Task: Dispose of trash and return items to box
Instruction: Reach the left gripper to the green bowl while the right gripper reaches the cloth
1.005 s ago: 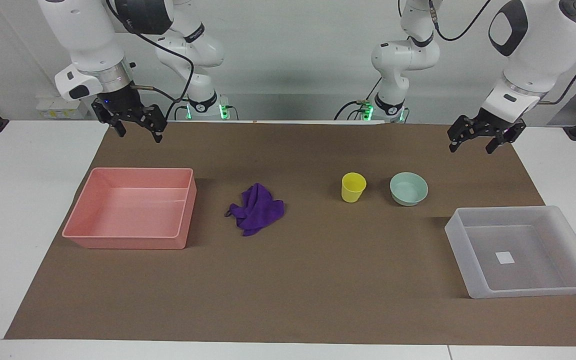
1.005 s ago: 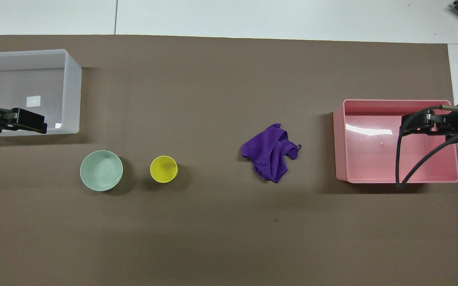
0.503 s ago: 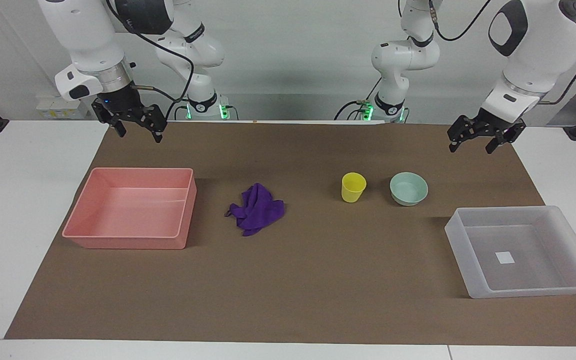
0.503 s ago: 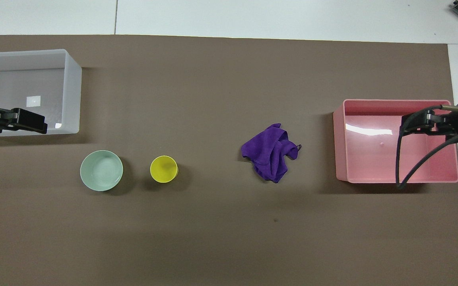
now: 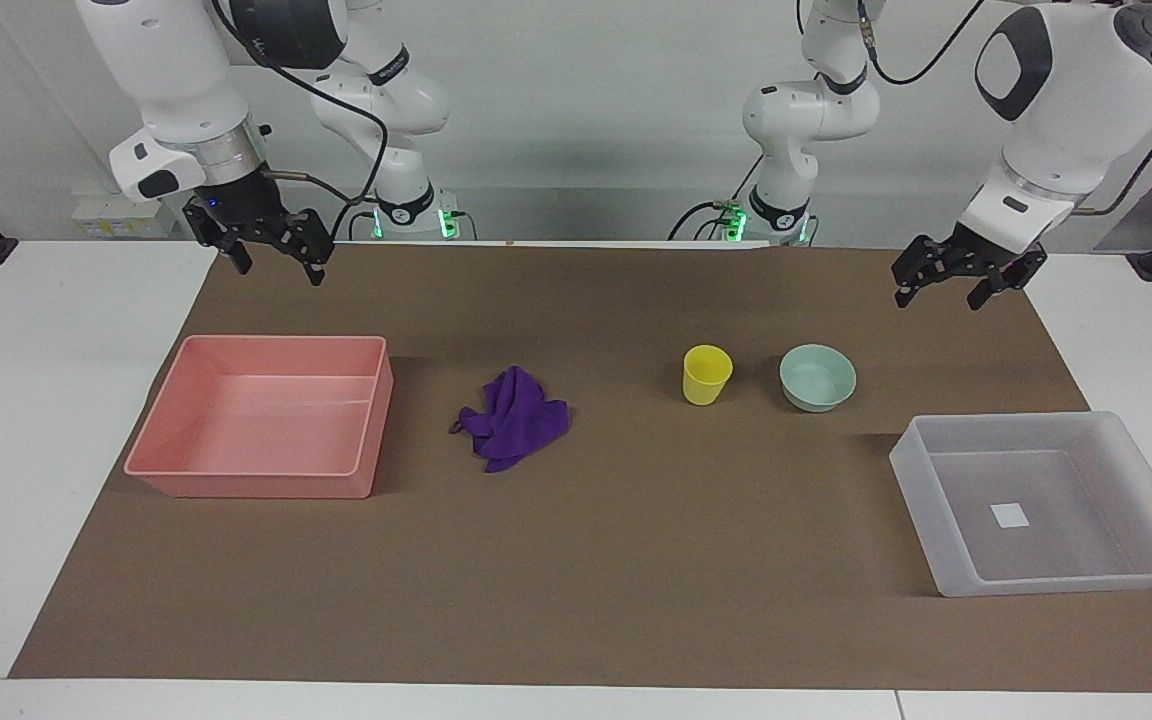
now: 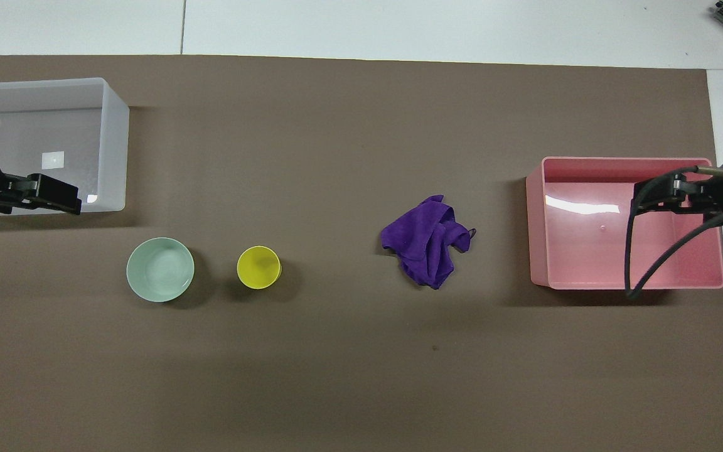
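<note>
Purple cloth (image 5: 514, 418) lies crumpled on the brown mat (image 5: 576, 600), roughly midway along the table, with bare mat all around it. It sits between the pink tub (image 5: 261, 415), toward the right arm's end, and the yellow cup (image 5: 707, 374); it touches neither.

Right gripper (image 5: 273, 255) hangs in the air above the mat's edge nearest the robots, its jaws spread apart and holding nothing. Below the jaws and farther from the robots stands the pink tub; the cloth lies off to the side of them, toward the table's middle.

Left gripper (image 5: 956, 282) hangs over the mat's corner at the left arm's end, jaws also spread and empty. Down from the jaws and toward the table's middle rests the mint-green bowl (image 5: 817, 376), with the cup just beside it, a slim gap between the two. Farther from the robots than these jaws sits the translucent box (image 5: 1041, 503), a white square on its floor, one wall reaching past the mat's end edge.

A wide strip of open mat runs along the edge farthest from the robots.
</note>
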### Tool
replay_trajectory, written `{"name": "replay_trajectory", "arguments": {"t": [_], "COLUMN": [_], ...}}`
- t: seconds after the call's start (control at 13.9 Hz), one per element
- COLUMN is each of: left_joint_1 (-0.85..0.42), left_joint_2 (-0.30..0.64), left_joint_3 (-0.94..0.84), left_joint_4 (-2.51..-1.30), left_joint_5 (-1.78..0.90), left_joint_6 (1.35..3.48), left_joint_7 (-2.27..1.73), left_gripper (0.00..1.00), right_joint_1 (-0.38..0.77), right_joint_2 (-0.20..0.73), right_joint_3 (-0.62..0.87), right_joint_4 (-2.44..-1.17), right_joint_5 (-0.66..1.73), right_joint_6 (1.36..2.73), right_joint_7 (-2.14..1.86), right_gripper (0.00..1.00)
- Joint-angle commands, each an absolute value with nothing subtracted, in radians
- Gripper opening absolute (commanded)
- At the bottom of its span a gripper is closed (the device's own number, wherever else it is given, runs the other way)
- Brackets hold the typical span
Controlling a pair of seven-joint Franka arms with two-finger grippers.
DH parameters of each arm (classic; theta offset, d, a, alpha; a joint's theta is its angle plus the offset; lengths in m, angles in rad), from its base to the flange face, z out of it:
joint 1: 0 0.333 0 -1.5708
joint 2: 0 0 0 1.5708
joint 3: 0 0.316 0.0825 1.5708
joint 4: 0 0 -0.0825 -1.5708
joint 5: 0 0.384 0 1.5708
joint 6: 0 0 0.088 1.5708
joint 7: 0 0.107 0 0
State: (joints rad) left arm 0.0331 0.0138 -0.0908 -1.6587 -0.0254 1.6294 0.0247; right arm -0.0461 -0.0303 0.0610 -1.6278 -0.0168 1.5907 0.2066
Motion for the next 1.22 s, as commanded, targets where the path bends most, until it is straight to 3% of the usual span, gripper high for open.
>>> {"name": "replay_trajectory", "arguments": {"t": [0.0,0.22,0.65,0.93,1.15], "left_joint_1": [0.028,0.028,0.028,0.023,0.005], "left_joint_2": [0.034,0.022,0.018,0.017,0.026], "left_joint_3": [-0.089,-0.089,-0.09,-0.092,-0.092], "left_joint_4": [-1.687,-1.808,-1.942,-2.095,-2.225], "left_joint_5": [-0.034,-0.008,-0.008,-0.009,-0.009], "left_joint_6": [1.618,1.664,1.725,1.871,2.046], "left_joint_7": [0.011,0.009,0.008,0.006,0.005], "left_gripper": [1.0,1.0,1.0,1.0,1.0], "right_joint_1": [-0.06,-0.063,-0.077,0.026,0.099], "right_joint_2": [-0.041,-0.041,-0.038,0.056,0.097], "right_joint_3": [0.066,0.064,0.078,0.078,0.078], "right_joint_4": [-1.641,-1.641,-1.667,-1.675,-1.748], "right_joint_5": [-0.011,-0.011,-0.011,-0.017,-0.017], "right_joint_6": [1.592,1.594,1.658,1.788,1.911], "right_joint_7": [0.19,0.193,0.184,0.253,0.339], "right_gripper": [1.0,1.0,1.0,1.0,1.0]}}
